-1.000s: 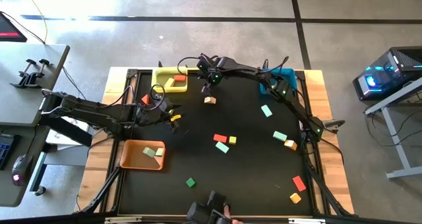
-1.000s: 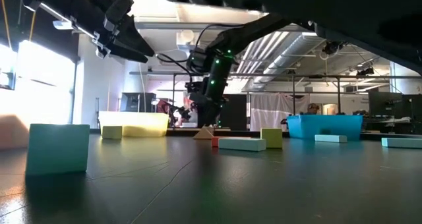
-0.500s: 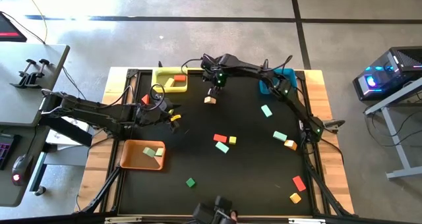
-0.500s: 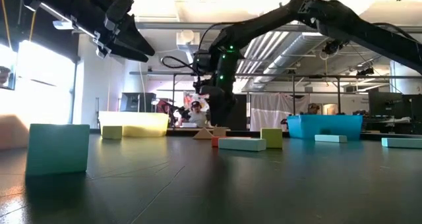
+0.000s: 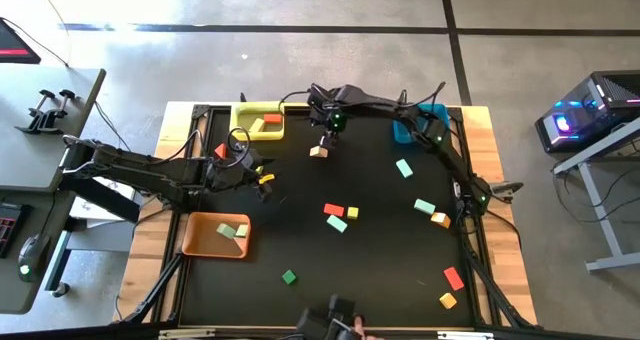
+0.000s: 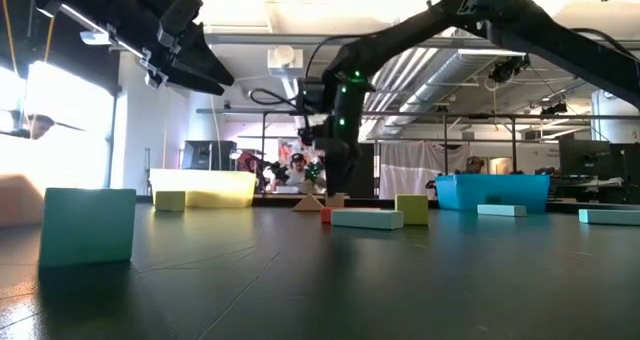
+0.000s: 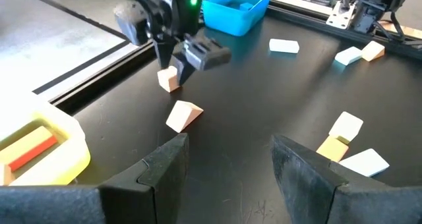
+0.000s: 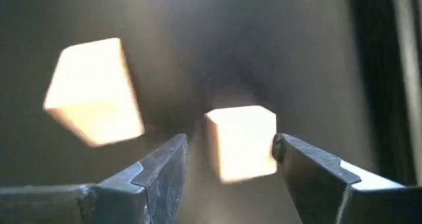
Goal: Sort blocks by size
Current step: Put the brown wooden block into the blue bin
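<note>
Two tan blocks lie on the black mat at the far middle: a small cube (image 7: 169, 79) and a wedge (image 7: 183, 115), the wedge also in the high view (image 5: 319, 152). My right gripper (image 8: 229, 145) hangs open over the cube (image 8: 241, 141), pointing steeply down, a finger on either side of it without touching. In the left wrist view the right gripper (image 7: 177, 58) stands just above the cube. My left gripper (image 7: 227, 141) waits open and empty above the mat's left side (image 5: 262, 175). Other blocks lie scattered on the mat.
A yellow bin (image 5: 248, 115) with a red and a yellow block stands at the far left, a blue bin (image 5: 432, 115) at the far right, an orange bin (image 5: 200, 242) with two blocks at the near left. Loose blocks: red and mint (image 5: 335, 216), green (image 5: 289, 277), red (image 5: 453, 278).
My right gripper has moved a little toward the table's right edge, from beside the yellow bin to over the tan cube, and has tipped more steeply down. The blocks have stayed where they were.
</note>
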`<state>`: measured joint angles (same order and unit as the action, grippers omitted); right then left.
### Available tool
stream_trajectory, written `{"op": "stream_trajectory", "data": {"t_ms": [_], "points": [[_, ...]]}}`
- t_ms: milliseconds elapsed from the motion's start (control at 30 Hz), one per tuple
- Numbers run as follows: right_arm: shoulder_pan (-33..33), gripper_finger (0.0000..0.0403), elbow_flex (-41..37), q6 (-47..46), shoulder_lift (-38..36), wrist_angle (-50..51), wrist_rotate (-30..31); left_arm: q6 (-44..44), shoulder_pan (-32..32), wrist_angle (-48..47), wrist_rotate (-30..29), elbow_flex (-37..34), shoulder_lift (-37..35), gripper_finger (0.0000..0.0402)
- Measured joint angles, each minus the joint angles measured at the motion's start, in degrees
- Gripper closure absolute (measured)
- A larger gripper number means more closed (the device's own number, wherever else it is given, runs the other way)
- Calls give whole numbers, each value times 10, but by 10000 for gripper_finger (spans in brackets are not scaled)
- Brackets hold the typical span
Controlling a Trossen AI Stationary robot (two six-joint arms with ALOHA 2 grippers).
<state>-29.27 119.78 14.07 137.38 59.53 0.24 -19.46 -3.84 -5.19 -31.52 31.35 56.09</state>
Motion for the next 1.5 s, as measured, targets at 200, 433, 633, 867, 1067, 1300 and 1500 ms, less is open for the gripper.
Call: {"op": "stream_trajectory", "data": {"t_ms": [200,433,633,867,1067,1300,1500], "points": [[0,182,-71,20,-4,-54,17,0,0,1,0,0,0,200],[1,280,-74,21,-4,-58,-1,0,0,3,0,0,0,200],[9,353,-51,25,-11,-25,14,0,0,3,0,0,0,200],[11,345,-46,29,-28,-7,17,0,0,3,0,0,0,200],[11,244,-46,56,-29,-18,8,0,0,4,0,0,0,200],[12,160,-46,100,-29,-29,42,0,0,4,0,0,0,200],[12,155,-46,206,-29,-50,27,0,0,3,0,0,0,200]]}}
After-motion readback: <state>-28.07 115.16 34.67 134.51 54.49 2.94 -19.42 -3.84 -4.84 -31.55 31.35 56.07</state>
